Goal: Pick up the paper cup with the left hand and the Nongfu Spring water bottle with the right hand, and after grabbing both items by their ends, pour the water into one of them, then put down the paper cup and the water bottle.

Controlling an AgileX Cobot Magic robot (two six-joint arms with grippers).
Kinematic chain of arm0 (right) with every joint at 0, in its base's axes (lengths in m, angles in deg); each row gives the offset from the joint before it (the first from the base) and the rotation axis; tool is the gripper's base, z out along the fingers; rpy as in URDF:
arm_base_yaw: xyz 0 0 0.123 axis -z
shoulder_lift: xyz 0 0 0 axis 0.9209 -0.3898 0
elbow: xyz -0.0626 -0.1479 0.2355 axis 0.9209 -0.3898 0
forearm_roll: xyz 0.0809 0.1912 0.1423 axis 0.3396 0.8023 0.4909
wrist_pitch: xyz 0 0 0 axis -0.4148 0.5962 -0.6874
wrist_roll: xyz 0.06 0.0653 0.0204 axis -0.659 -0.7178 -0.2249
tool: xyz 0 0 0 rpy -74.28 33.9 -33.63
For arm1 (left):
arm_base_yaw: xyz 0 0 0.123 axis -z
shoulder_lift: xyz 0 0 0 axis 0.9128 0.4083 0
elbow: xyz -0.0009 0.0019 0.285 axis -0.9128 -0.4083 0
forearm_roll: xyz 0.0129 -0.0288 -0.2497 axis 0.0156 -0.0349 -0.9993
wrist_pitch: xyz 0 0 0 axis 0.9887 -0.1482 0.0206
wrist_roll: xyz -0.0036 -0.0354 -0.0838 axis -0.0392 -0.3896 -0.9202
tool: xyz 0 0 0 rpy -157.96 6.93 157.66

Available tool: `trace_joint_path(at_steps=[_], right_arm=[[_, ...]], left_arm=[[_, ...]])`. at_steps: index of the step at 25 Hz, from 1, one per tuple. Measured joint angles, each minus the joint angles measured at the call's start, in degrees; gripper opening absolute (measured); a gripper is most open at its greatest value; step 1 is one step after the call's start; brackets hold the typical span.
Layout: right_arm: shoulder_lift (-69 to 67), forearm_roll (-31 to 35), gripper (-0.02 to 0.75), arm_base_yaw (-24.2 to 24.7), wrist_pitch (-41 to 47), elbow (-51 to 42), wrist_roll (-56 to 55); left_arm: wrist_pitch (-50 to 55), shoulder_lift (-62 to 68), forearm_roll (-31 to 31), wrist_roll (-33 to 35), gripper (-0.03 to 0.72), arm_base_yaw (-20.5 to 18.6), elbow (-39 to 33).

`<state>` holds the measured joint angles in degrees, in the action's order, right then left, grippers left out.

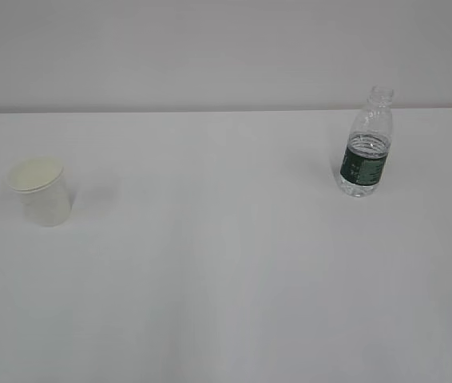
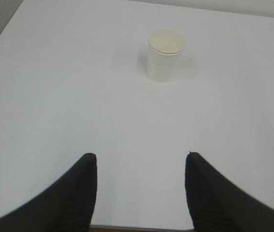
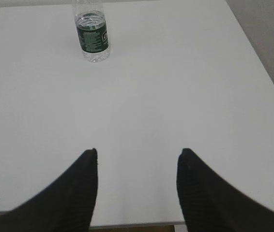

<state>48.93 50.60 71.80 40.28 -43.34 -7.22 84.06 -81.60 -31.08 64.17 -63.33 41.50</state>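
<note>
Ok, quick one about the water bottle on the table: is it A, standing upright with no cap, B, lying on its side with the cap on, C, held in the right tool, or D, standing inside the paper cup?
A: the water bottle stands upright on the white table with its neck open, far from the paper cup, and neither tool touches it.

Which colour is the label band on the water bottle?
Dark green label band with pale print, clearest in the right wrist view.

White paper cup [image 1: 41,194] w/ cream inside; clear ribbed bottle [image 1: 366,148], dark green label; black grippers; white table [image 1: 226,279].
</note>
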Motion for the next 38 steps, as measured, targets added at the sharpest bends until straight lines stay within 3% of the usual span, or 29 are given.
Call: trace_joint_path(at_steps=[38], right_arm=[[0.0, 0.0, 0.401, 0.0, 0.0, 0.0, 0.0]], left_arm=[[0.0, 0.0, 0.11, 0.0, 0.377, 0.0, 0.0]])
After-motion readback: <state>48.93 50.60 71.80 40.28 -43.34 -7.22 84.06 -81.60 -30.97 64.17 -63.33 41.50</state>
